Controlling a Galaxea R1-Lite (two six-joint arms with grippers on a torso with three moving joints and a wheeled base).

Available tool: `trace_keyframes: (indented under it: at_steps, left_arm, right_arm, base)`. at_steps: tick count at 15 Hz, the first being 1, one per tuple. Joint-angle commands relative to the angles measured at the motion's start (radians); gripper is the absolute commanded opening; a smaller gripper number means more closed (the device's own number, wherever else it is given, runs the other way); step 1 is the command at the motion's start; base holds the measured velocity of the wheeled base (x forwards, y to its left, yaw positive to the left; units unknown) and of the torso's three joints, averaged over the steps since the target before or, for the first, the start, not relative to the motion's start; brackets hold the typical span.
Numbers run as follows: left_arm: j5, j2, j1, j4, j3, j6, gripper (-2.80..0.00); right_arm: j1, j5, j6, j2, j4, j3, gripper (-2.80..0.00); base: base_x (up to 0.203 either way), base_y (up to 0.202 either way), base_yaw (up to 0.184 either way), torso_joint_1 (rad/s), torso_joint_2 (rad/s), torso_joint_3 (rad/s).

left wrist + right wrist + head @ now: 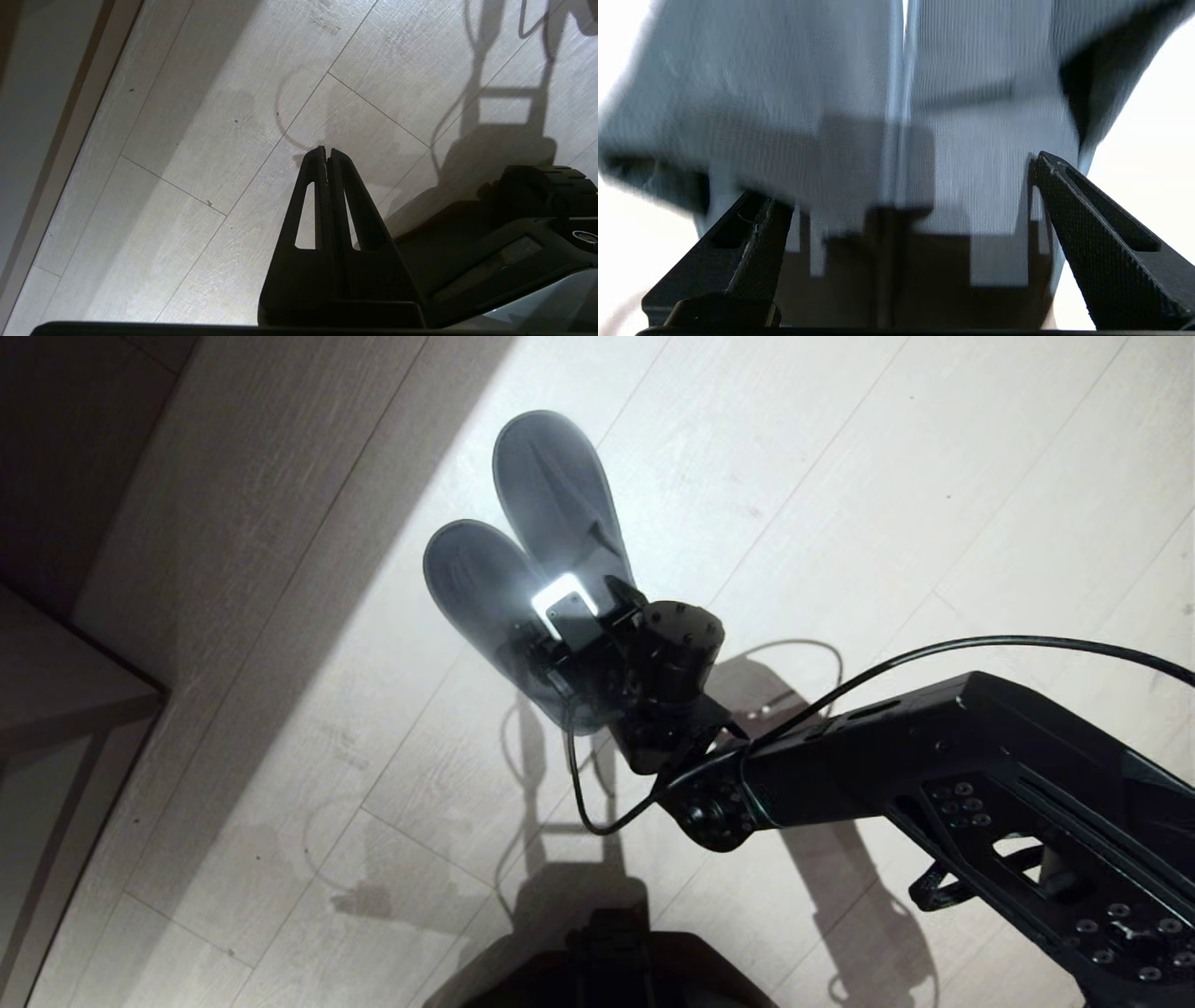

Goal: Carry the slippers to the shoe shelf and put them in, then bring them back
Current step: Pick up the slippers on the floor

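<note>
- The right gripper (569, 635) is out in front of the robot, above the pale wood floor (887, 476).
- Its two black fingers (1087, 224) are spread as wide as they go, and both slippers (523, 560) sit between them.
- In the right wrist view the slippers (896, 116) fill the gap, side by side and pressed together. One finger is against the outer side of each slipper.
- So the claw is wide, but it has hold of the pair.
- In the head view the slippers are up off the floor. They stick out from the gripper, away from the robot, with their flat oval soles facing the camera.
- The two toe ends fan apart a little. The ends in the claw are close together.
- The slippers are soft and light blue-grey. They look blurry in the right wrist view.
- A black cable (934, 649) loops from the right arm (980, 775) to the gripper.
- Shadows of the arm and cable fall on the floor under it.
- The left gripper (327, 151) is low beside the robot's dark base (514, 233). It points at the floor. Its fingers are pressed together and hold nothing.
- A piece of pale wood furniture (65, 700) stands at the left edge of the head view, well away from the slippers. I cannot tell what it is.
</note>
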State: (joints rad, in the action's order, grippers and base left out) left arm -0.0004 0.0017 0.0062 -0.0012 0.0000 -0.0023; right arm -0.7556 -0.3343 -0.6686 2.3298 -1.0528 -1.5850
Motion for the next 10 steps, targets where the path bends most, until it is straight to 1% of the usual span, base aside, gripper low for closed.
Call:
trace_keyframes:
  at_steps: [1, 3, 5, 6, 10]
  left_arm:
    - [0.000, 0.000, 0.000, 0.000, 0.000, -0.001, -2.80]
    - [0.000, 0.000, 0.001, 0.000, 0.000, -0.001, -2.80]
    - [0.000, 0.000, 0.000, 0.000, 0.000, -0.001, -2.80]
    - [0.000, 0.000, 0.000, 0.000, 0.000, -0.001, -2.80]
    - [0.000, 0.000, 0.000, 0.000, 0.000, 0.001, -2.80]
  right_arm:
    - [0.010, 0.024, -0.009, 0.038, -0.016, -0.037, 0.00]
    - [0.024, 0.060, -0.018, 0.042, -0.019, -0.059, 0.00]
    - [0.045, 0.115, -0.027, 0.047, -0.020, -0.078, 0.00]
    - [0.065, 0.136, -0.039, 0.056, -0.020, -0.095, 0.00]
    - [0.114, 0.236, -0.059, 0.112, -0.019, -0.229, 0.00]
  base:
    - [0.000, 0.000, 0.000, 0.000, 0.00, 0.000]
    - [0.000, 0.000, 0.000, 0.000, 0.00, 0.000]
    - [0.000, 0.000, 0.000, 0.000, 0.00, 0.000]
    - [0.000, 0.000, 0.000, 0.000, 0.00, 0.000]
    - [0.000, 0.000, 0.000, 0.000, 0.00, 0.000]
